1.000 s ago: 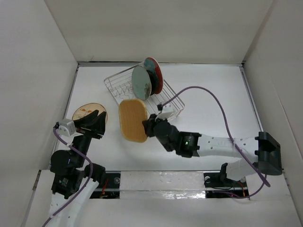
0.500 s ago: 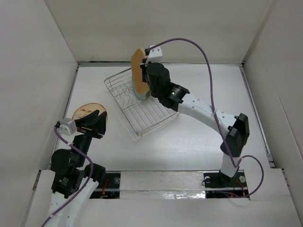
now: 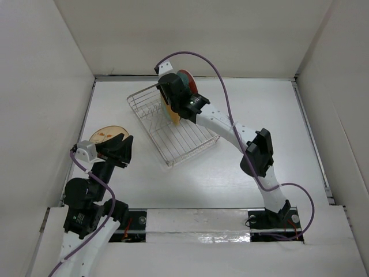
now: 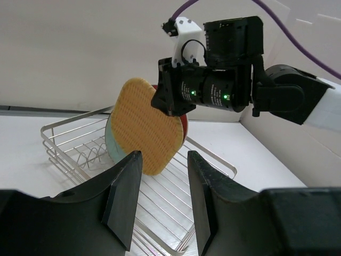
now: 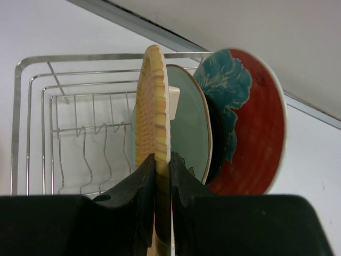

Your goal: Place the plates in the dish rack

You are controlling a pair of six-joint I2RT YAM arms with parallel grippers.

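Observation:
My right gripper [image 3: 173, 99] is shut on the orange woven plate [image 5: 153, 106] and holds it on edge over the far end of the silver wire dish rack [image 3: 187, 141]. The plate also shows in the left wrist view [image 4: 146, 125]. Behind it in the rack stand the pale green plate [image 5: 189, 125], a black plate [image 5: 214, 144] seen only edge-on, and the teal-and-red plate [image 5: 250, 122]. My left gripper [image 4: 162, 160] is open and empty at the table's left, above a cream plate with a dark rim [image 3: 104, 134].
White walls close in the table on three sides. The rack [image 4: 160, 202] has free prong rows toward its near end. The right arm's purple cable [image 3: 230, 109] arcs over the rack.
My right gripper has carried the orange plate from left of the rack up and over to the rack's far end, lowering it beside the pale green plate. The left arm barely moved.

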